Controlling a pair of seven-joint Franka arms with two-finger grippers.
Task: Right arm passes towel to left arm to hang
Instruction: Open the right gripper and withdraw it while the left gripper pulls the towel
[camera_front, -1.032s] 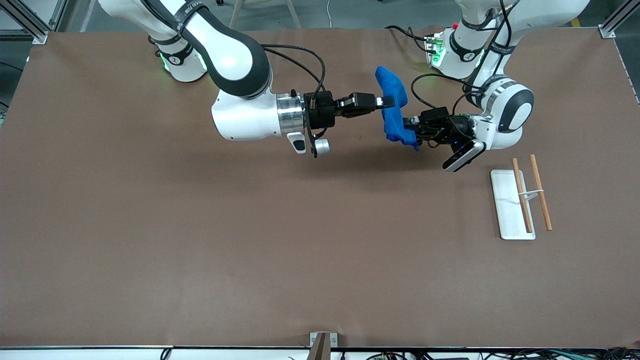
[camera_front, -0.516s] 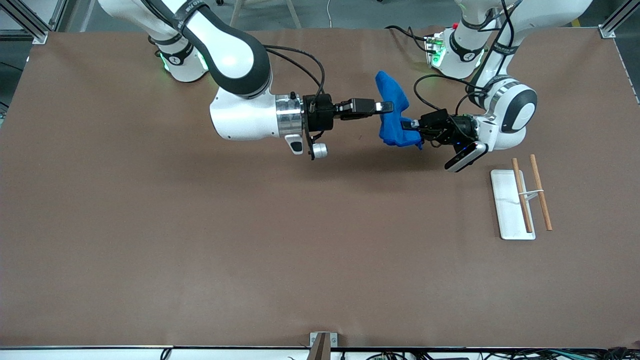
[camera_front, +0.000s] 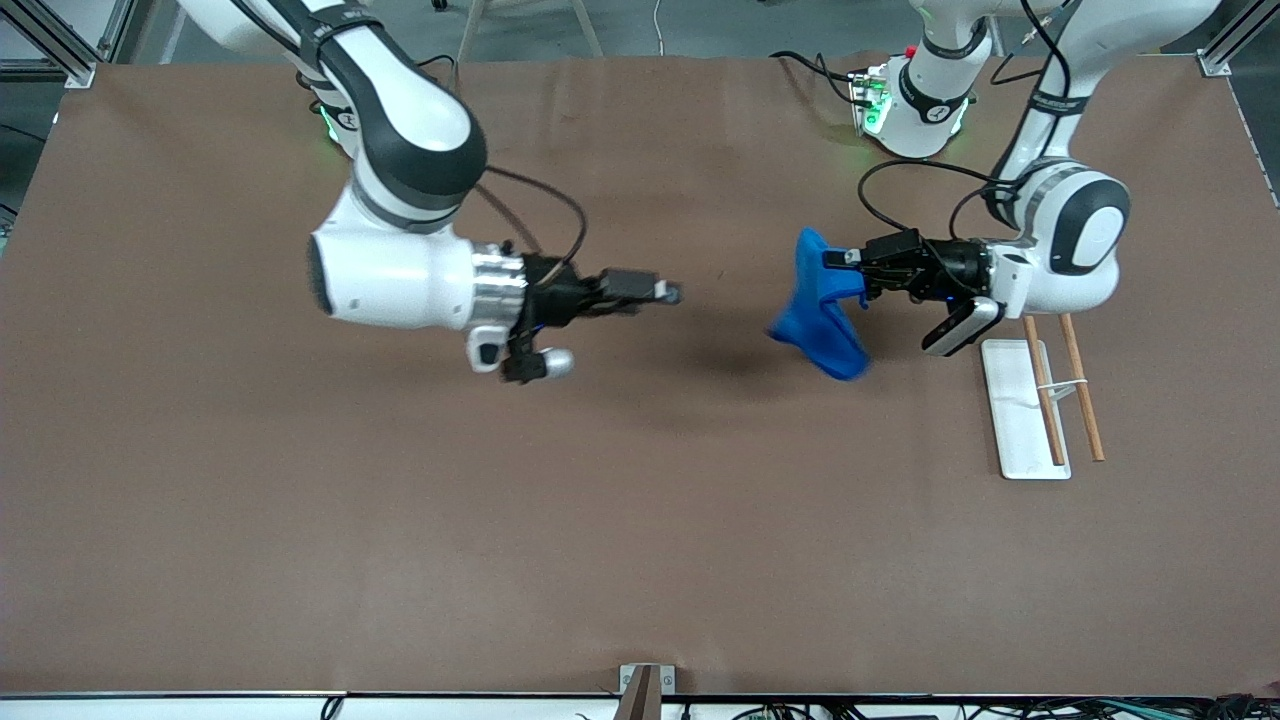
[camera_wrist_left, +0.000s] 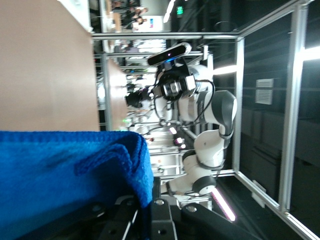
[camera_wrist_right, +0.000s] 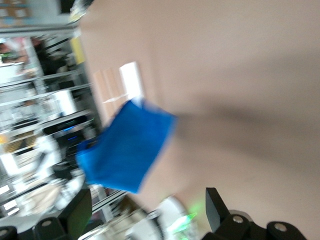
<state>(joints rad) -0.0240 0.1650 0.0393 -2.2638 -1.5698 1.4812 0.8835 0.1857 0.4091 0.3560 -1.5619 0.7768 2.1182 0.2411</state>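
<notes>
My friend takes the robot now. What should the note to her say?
Left gripper: shut on the towel, which hangs from it above the table.
Right gripper: open, empty, over the table's middle.
Towel rack: near the left arm's end, nothing on it.
Done: the towel is handed over.
Left: hang it on the rack.

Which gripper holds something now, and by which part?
The left gripper holds the bright blue soft towel by its upper edge; the right gripper holds nothing.
</notes>
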